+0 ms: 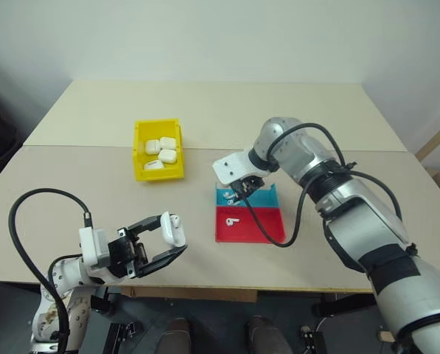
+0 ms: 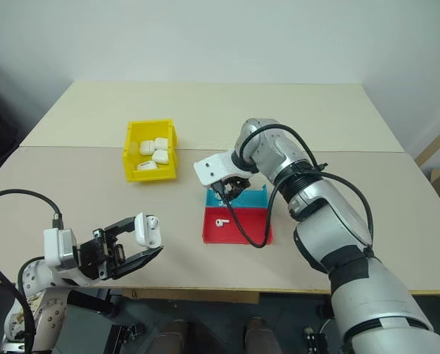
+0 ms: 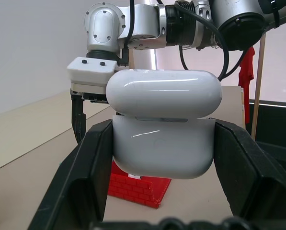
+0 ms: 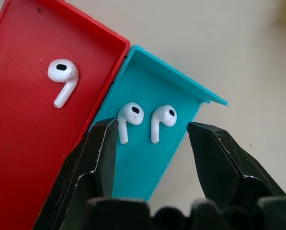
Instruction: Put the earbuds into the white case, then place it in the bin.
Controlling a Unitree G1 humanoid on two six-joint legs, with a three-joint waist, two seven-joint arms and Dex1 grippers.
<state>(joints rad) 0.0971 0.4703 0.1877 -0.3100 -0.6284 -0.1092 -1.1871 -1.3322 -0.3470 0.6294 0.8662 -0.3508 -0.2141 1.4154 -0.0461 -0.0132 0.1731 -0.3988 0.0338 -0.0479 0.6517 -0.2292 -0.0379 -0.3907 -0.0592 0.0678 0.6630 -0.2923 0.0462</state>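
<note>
Yellow bin [image 1: 158, 150], red tray [image 1: 256, 224]

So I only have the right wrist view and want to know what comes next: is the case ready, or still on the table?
Observer: It's ready. The left pincer holds the white case above the table's near edge, lid ajar.
Operator: I see two earbuds in the blue tray, one in the red. Any elsewhere?
Observer: One, in the white case.
Operator: Where's the bin?
Observer: The yellow bin sits left of the trays, farther back, with several white cases in it.
</note>
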